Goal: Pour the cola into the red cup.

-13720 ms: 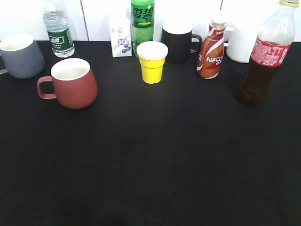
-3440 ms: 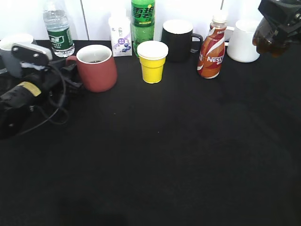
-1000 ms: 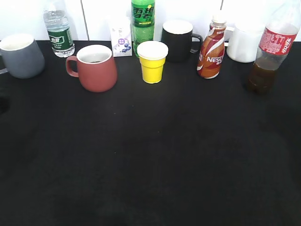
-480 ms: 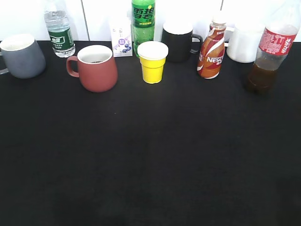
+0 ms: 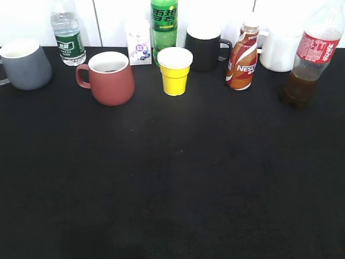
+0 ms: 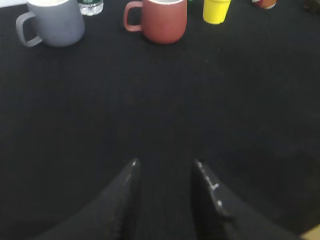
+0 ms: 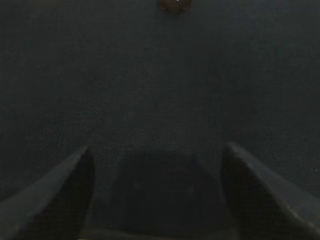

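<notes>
- Up along the back of the black table (image 5: 172,178), the exterior view shows a row of things: a grey mug (image 5: 24,65) at far left, a water bottle (image 5: 67,33), a small white carton (image 5: 138,44), a green soda bottle (image 5: 164,24), a black mug (image 5: 203,47), a brown-and-white coffee bottle (image 5: 242,54) and a white mug (image 5: 277,51).
- The red cup (image 5: 110,78) stands upright just in front of that row, handle to the left, with dark liquid showing inside; a yellow paper cup (image 5: 174,70) is near it on the right.
- The cola bottle (image 5: 307,59) stands upright at far right, well apart from the red cup, brown liquid low in it. Neither arm appears in this view.
- From the left wrist, the left gripper (image 6: 165,167) hangs over bare table, jaws parted and holding nothing; the grey mug (image 6: 52,22), red cup (image 6: 162,20) and yellow cup (image 6: 216,10) line the top edge.
- From the right wrist, the right gripper (image 7: 157,155) is spread wide and empty; only the cola bottle's base (image 7: 175,5) peeks in at the top.
</notes>
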